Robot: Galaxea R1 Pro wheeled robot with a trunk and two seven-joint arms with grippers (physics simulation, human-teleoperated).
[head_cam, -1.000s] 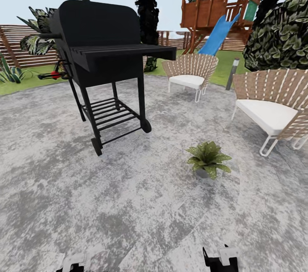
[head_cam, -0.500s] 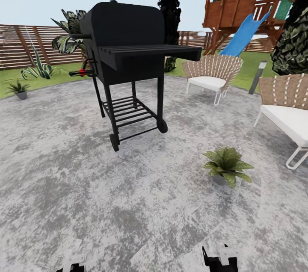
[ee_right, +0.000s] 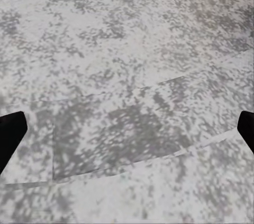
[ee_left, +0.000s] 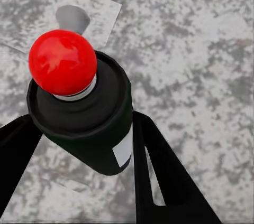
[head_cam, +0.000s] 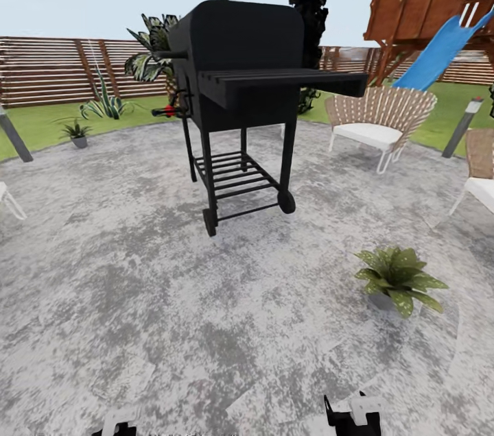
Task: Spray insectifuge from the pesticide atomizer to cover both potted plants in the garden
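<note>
Head view looks over the patio (head_cam: 137, 299) toward the grill (head_cam: 240, 79), which stands mid-frame with a chair (head_cam: 381, 122) beyond it at the right and the fence (head_cam: 62, 69) across the back. One potted plant (head_cam: 398, 276) sits on the paving at right, near the robot; a second plant (head_cam: 75, 132) sits far off at left, at the patio edge by the lawn. Tops of both grippers just clear the bottom edge: left gripper (head_cam: 118, 422), right gripper (head_cam: 353, 415). Left wrist view supplies what the head camera cannot: the atomizer (ee_left: 87, 121) is clamped between the two dark fingers (ee_left: 159, 176), a dark body with a white label patch and a red ball-shaped cap, held above bare paving. Right wrist view shows the right fingers (ee_right: 10, 134) at the two side edges with nothing but paving between them, so that pincer is wide apart and empty. Judgement: the pick-up looks done and the step in hand is travel toward a plant; whitish specks are discernible on the near rosette only, so that one appears already sprayed. Next move calls for turning left and closing on the far plant, bringing the left arm forward and aiming the nozzle down at the leaves. Neither wrist view shows a plant, so aiming must rely on the head camera for now.
</note>
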